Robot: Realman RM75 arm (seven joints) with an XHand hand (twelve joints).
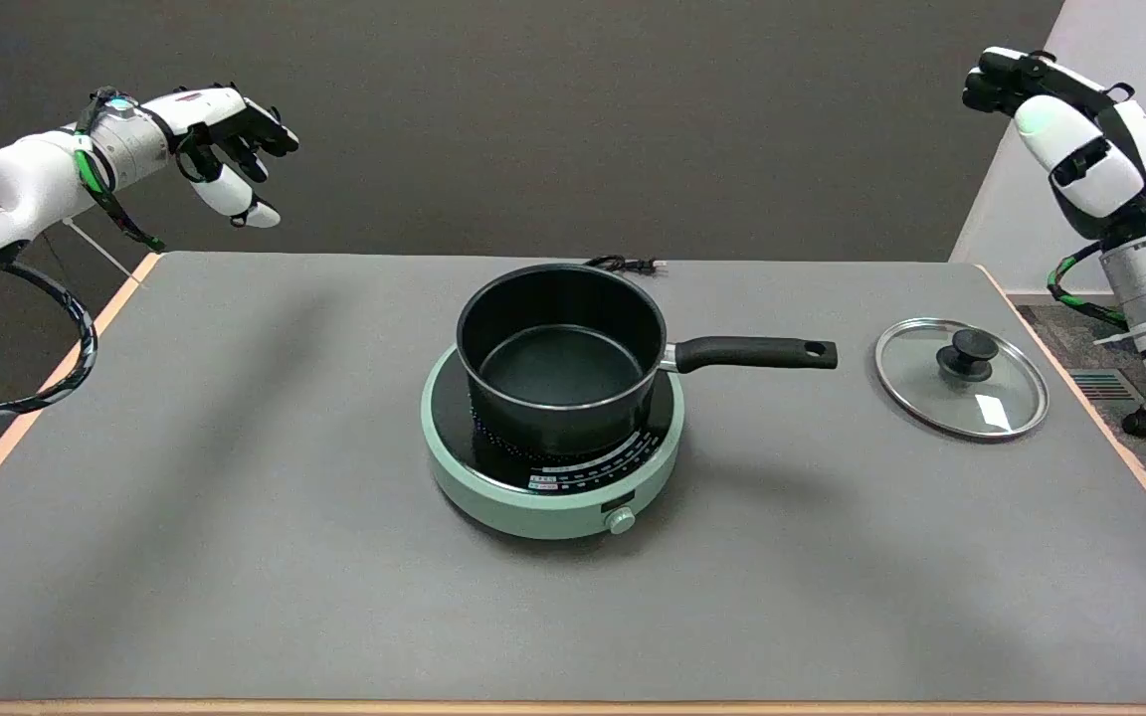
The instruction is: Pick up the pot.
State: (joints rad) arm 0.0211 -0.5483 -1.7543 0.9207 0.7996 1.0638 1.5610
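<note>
The pot (561, 360) is black and looks like metal, so I think it is hard and a bit heavy, and it will not bend or squash when I squeeze it. It looks empty inside, so nothing should spill. Its round sides look smooth and wide, and I think my fingers would slip on them. The best place to hold is the long black handle (754, 353), which sticks out flat toward my side. I think I should grab it close to the pot, because holding far out at the end could make the pot tip down. The pot sits upright on a round green cooker (551, 497) in the middle of the gray table (235, 517). My right hand (1070, 129) is up in the air at the far right, high above the table edge and well apart from the pot. It holds nothing. My fingers look bent in a little at the top, but I cannot tell for sure if my hand is open or closed. To get to the handle I will have to come down and across to the left. A glass lid (961, 378) with a black knob lies flat on the table between my arm and the handle tip, just beside it, so I think I should be careful not to bump it on the way.
</note>
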